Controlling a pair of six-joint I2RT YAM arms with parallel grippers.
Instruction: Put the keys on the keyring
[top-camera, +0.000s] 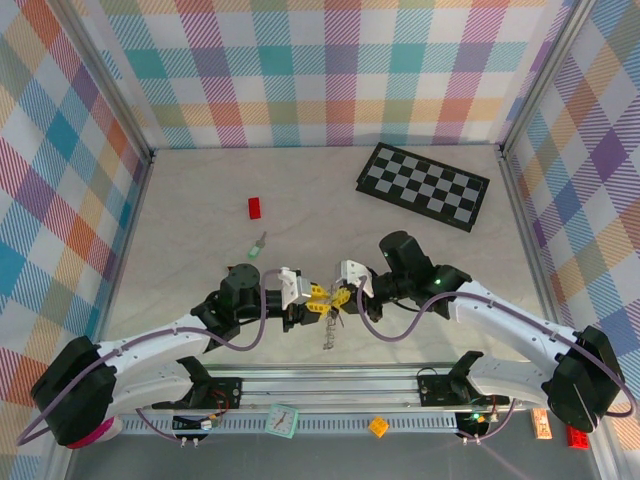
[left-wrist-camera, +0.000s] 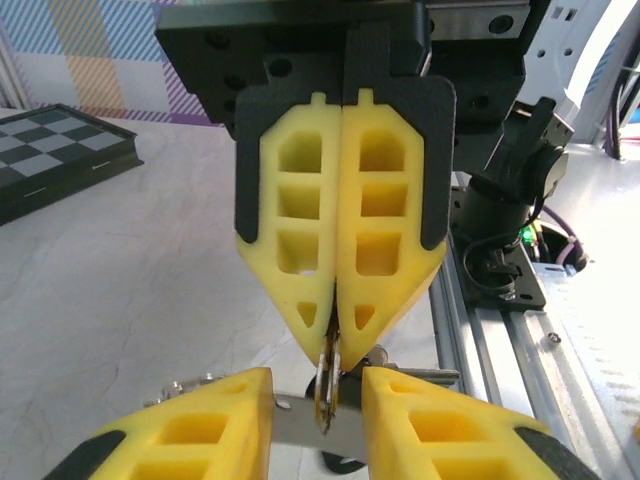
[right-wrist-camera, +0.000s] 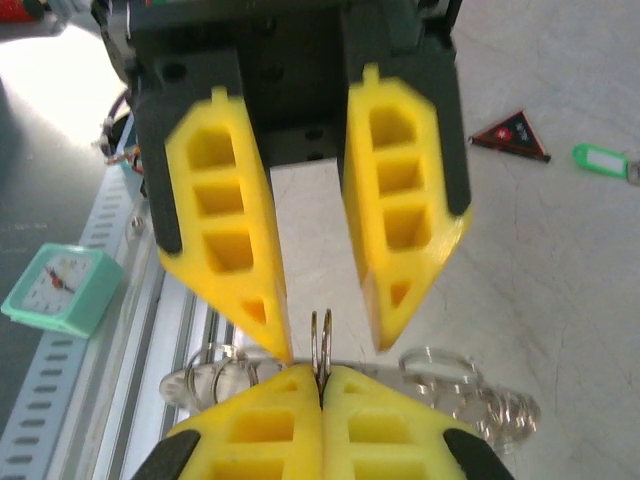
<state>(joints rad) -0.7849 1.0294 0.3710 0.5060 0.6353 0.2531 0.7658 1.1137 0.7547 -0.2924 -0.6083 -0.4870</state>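
The right gripper pinches the keyring tight. The left gripper hangs loose, jaws apart. I think that ring must be held very steady.

Pale marbled table, and the black-and-white chequered board lies flat at its far right, askew to the back wall. Well left of the board sits a small red brick. Left of the board again but nearer the arms, there's a key with a light green head, lying at a slant. Down by the near edge, left of the board and well apart from it, loops of the silver keyring seem to trail on the tabletop. A small dark triangular piece with red markings lies flat too; its place relative to the board can't be told.
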